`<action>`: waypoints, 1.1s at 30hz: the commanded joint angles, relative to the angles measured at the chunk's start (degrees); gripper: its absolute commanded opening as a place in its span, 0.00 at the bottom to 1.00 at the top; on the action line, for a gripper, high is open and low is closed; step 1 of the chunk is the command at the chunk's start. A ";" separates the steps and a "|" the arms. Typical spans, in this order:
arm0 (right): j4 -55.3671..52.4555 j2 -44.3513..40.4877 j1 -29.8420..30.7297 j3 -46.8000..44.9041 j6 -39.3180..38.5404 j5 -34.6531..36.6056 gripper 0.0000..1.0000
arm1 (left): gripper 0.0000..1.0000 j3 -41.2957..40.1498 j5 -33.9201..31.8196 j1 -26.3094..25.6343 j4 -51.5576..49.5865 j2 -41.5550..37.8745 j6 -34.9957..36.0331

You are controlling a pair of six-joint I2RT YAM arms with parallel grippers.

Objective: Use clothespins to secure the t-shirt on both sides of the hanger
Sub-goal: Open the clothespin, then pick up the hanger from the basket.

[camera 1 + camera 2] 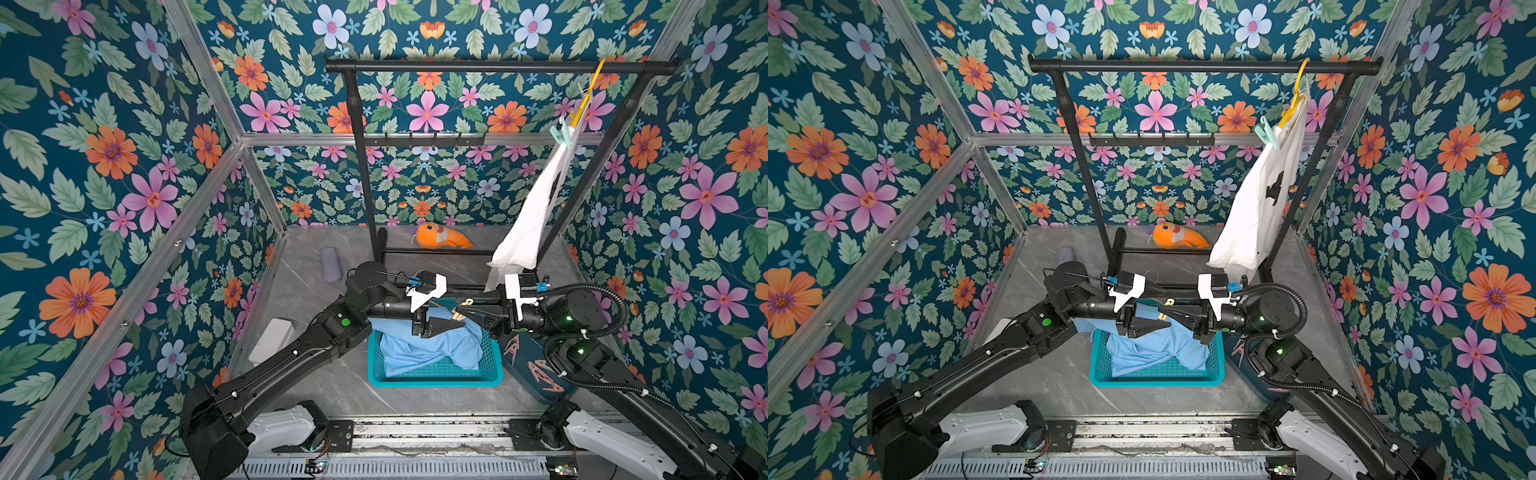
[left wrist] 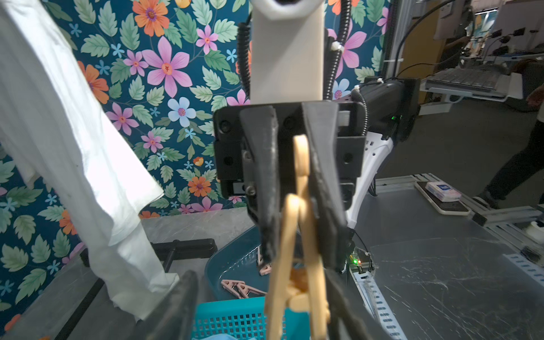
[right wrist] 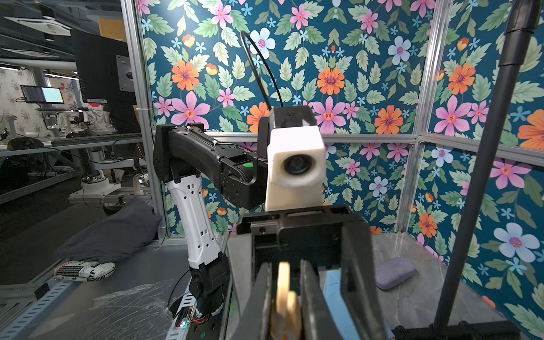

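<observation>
Clothespin clamped in right jaws, its other end inside wide-open left jaws, room beside it.

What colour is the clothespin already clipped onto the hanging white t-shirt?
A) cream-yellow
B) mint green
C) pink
B: in both top views a mint green clothespin pinches the white t-shirt just below the yellow hanger.

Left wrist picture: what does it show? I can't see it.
The right gripper is clamped on a cream-yellow clothespin, close to the camera. A white t-shirt hangs nearby, and pink clothespins lie in a dark tray.
</observation>
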 commanded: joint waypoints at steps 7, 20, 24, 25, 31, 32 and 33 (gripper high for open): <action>-3.82 -1.20 0.02 -0.72 -6.27 8.72 0.00 | 1.00 -0.04 -3.28 -0.05 -1.76 -2.35 -1.22; -13.76 -2.16 0.00 2.13 -6.34 22.74 0.00 | 0.92 -0.63 -11.00 15.15 -16.17 -7.73 4.47; -14.96 -2.64 -0.05 2.19 -5.65 22.17 0.00 | 0.86 2.95 -7.37 24.65 -26.25 -3.41 9.72; -14.96 -2.62 -0.06 2.04 -5.55 21.83 0.00 | 0.86 3.70 -5.69 27.34 -28.48 -1.72 11.13; -13.22 -1.93 -0.06 1.30 -4.05 18.33 0.00 | 0.93 13.47 -8.82 37.80 -44.91 9.97 22.18; -12.30 -1.52 -0.06 1.02 -3.54 17.45 0.00 | 0.94 15.62 -8.22 39.22 -48.10 11.87 24.00; -12.07 -0.94 -0.02 1.28 -2.80 16.36 0.00 | 0.95 18.18 -7.36 40.70 -52.76 14.47 27.32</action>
